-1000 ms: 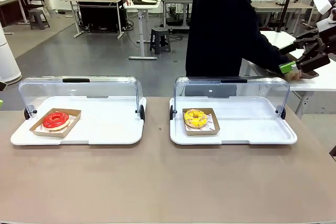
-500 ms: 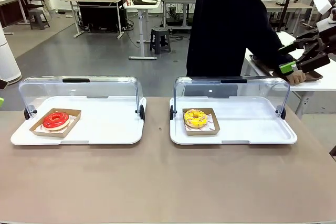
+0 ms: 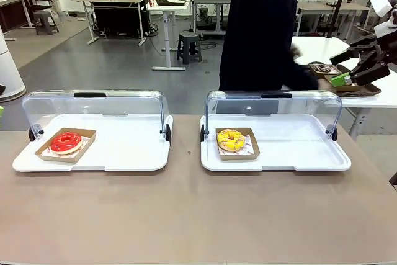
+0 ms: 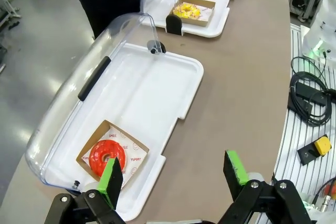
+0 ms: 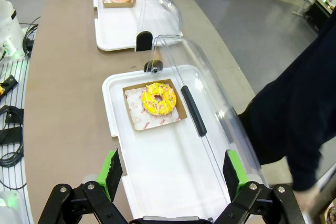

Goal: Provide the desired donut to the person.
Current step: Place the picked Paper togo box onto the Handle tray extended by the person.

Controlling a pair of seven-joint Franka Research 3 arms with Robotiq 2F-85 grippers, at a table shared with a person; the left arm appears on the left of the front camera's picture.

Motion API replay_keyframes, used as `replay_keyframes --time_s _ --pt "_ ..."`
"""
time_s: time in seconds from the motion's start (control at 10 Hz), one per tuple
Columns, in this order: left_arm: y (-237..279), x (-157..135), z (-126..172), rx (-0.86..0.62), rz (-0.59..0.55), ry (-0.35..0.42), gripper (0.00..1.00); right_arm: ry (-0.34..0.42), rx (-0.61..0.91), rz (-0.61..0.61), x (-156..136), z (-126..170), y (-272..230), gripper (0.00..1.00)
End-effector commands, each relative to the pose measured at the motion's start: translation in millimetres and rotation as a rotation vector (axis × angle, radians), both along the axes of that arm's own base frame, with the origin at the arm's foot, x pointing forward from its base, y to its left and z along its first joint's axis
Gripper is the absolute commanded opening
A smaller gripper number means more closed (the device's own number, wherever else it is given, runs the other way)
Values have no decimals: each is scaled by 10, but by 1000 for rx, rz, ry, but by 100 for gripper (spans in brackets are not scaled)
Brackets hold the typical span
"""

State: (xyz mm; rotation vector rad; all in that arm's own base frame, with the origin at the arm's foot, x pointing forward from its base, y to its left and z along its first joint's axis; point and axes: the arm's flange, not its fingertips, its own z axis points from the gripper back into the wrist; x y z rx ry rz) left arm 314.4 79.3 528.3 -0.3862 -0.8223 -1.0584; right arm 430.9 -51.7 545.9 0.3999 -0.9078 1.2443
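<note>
A red donut (image 3: 66, 142) lies in a cardboard box on the left white tray (image 3: 124, 153). On the right white tray (image 3: 298, 153) a yellow donut (image 3: 231, 139) sits in its own box. The person (image 3: 260, 29), in a dark top, stands behind the right tray, with an arm reaching toward a brown donut (image 3: 321, 68) in a box on the side table. My right gripper (image 3: 348, 66) hangs open near that table, off to the right of the yellow donut (image 5: 159, 98). My left gripper (image 4: 176, 174) is open above the red donut (image 4: 107, 154). My right gripper (image 5: 173, 174) holds nothing.
Both trays have clear domed lids (image 3: 93, 107) swung up at the back. A white side table (image 3: 378, 94) stands at the far right. Cables and a yellow button box (image 4: 315, 148) lie off the table's near side. Bare brown tabletop (image 3: 198, 215) stretches in front of the trays.
The person's arm has moved back along the side table, blurred now, and a brown donut in a box has come into sight there. The right gripper stays still, the left has risen a little, and both stay open.
</note>
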Motion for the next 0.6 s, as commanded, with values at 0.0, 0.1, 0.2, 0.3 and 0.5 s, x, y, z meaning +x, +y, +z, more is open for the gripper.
replay_keyframes --time_s 0.0,0.1,0.2,0.3,0.5 --pt "-19 16 -92 -31 -12 -46 100 -5 2 11 5 -14 -1 100" --pt "-14 12 -77 -39 -13 -70 100 -5 2 11 5 -14 -1 100" --pt "-10 20 -70 -52 -18 -93 100 -5 2 11 5 -14 -1 100" --pt "-15 32 -69 -59 -17 -99 100 -5 2 11 5 -14 -1 100" --pt "-31 84 -76 -55 -20 -48 100 -5 2 11 5 -14 -1 100"
